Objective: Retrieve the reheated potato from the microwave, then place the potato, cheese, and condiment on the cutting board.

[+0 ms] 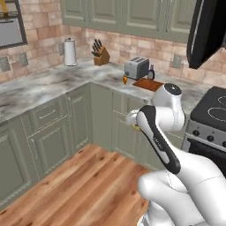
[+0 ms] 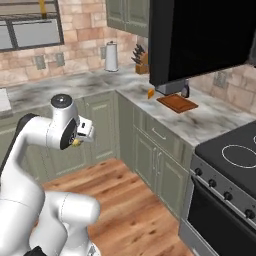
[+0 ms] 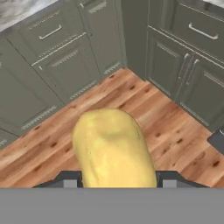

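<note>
My gripper is shut on the yellow potato, held high over the wooden floor in front of the corner cabinets. From the base, the gripper shows a sliver of potato at its tip. The reddish cutting board lies on the counter beside the stove. An orange cheese wedge sits to its left. The condiment bottle stands behind the board. The black microwave hangs above the stove.
A silver toaster stands behind the cheese, with a knife block and paper towel roll further along the counter. The stove is on the right. Green cabinets ring the floor.
</note>
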